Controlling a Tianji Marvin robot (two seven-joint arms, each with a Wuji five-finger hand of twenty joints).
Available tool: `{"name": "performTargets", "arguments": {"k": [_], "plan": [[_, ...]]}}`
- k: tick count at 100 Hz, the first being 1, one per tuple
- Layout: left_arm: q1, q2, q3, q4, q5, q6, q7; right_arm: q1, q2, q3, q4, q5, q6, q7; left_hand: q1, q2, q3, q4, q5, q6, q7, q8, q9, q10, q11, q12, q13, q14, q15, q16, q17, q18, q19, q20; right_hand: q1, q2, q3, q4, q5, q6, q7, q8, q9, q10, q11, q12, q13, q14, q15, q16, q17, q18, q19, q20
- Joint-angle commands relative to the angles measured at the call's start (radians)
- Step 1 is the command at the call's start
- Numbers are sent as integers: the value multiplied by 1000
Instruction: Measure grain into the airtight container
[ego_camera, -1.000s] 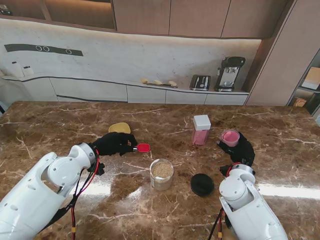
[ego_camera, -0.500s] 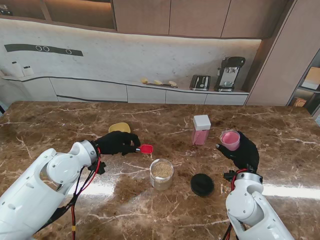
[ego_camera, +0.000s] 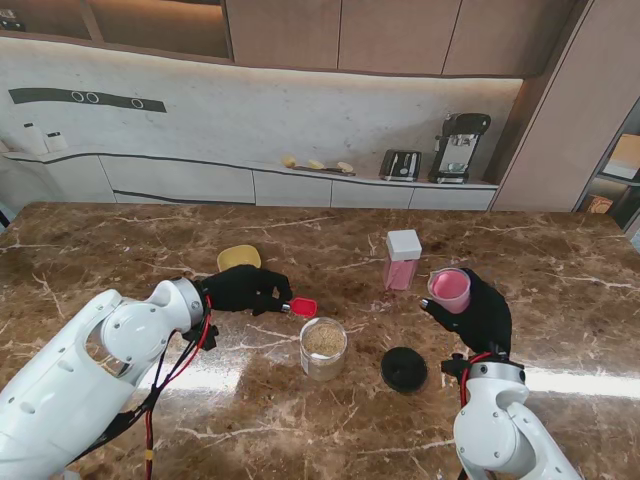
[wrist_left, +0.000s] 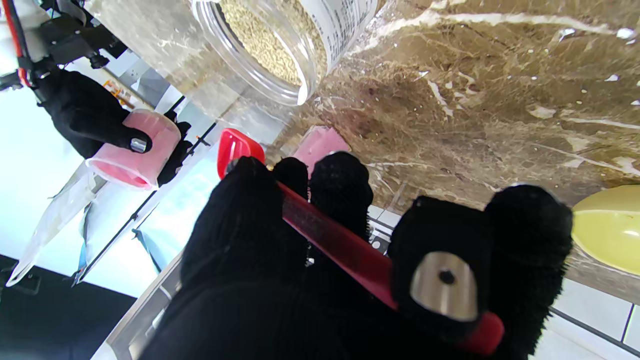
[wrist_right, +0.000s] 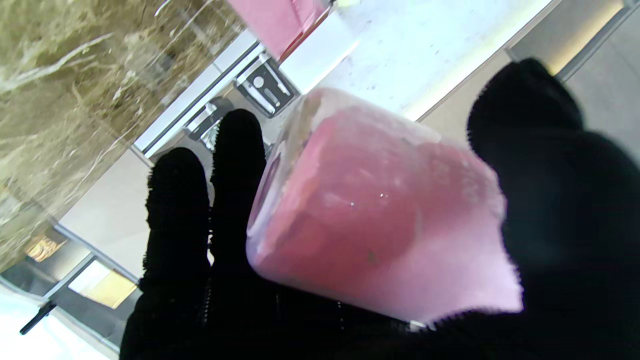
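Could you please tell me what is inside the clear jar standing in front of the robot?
The clear jar is open and holds tan grain nearly to its rim. Whatever lies beneath the grain's surface is covered.

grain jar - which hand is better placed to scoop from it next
Left. The left hand already grips the red scoop, whose bowl sits just beyond the open grain jar. The right hand is busy holding the pink cup, farther off.

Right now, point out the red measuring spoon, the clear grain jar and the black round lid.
Red measuring spoon (ego_camera: 304, 307), stand view, on its bowl.
Clear grain jar (ego_camera: 324, 341), stand view, on the grain at its open mouth.
Black round lid (ego_camera: 404, 369), stand view, on its top centre.
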Motion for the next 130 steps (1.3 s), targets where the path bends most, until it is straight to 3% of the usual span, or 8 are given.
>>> {"name": "performTargets", "arguments": {"k": [1,27,41,60,71,74,89,130], "plan": [[-8,1,11,-12,11,22,-14,-9,-5,-17,1,1,-4,20,11,31,39,39,-9,-50,2,-4,55,-35,13,6,48,32,94,-4,18,16,58,22,137,166,189,2,96,-110,99,-10,79,-61,88,33,24,-41,15,14,-5,-20,30,-23],[-53,11,71,-36,47,110,-74,7,-7,-49,13,20,-14,27,21,24,41,41,0,-24,1,2,68,-30,5,0,49,9,96,-7,49,26,54,8,119,159,186,-3,76,-102,95,-8,60,-61,77,33,4,-44,3,9,-27,-21,9,-33],[-78,10,104,-41,56,158,-86,15,-8,-58,19,29,-22,25,28,9,43,45,15,-4,-1,11,81,-18,-5,-15,50,-18,100,-16,92,23,35,-41,115,158,183,-5,66,-96,95,-5,52,-62,76,30,-3,-46,-1,8,-32,-22,3,-34],[-119,14,155,-45,83,210,-115,24,-11,-67,28,39,-37,23,33,-14,47,47,36,12,9,23,103,-7,-12,-28,50,-8,107,-20,114,40,42,-57,110,158,183,-6,64,-98,94,-4,46,-62,76,26,-7,-47,-5,7,-37,-23,-3,-35],[-135,16,178,-51,104,227,-126,25,-12,-69,30,47,-43,22,36,-32,52,46,58,28,13,18,130,5,-37,-57,50,-4,111,-25,139,52,51,-72,107,157,183,-6,66,-97,96,-1,44,-61,76,23,-8,-46,-6,7,-37,-23,-5,-34],[-139,17,183,-54,112,232,-129,26,-13,-69,30,50,-46,22,37,-36,53,46,64,32,12,13,140,-23,-47,-68,50,-6,113,-27,147,55,52,-78,106,156,183,-7,66,-97,96,-1,44,-60,76,22,-8,-46,-5,7,-37,-23,-5,-34],[-156,15,208,-60,147,251,-124,27,-15,-70,34,58,-56,15,36,-57,60,47,89,47,18,-6,179,-16,-71,-116,50,-5,123,-38,175,59,58,-103,98,156,184,-6,62,-95,93,-1,43,-60,77,17,-9,-45,-6,8,-38,-22,-6,-33],[-228,17,305,-38,189,275,-139,25,-19,-64,42,66,-76,3,26,-64,66,45,96,41,26,-16,221,-29,-30,-192,50,4,128,-55,188,68,77,-131,95,152,186,-5,61,-96,92,2,40,-60,81,7,-11,-46,-7,9,-40,-22,-11,-30]]}}
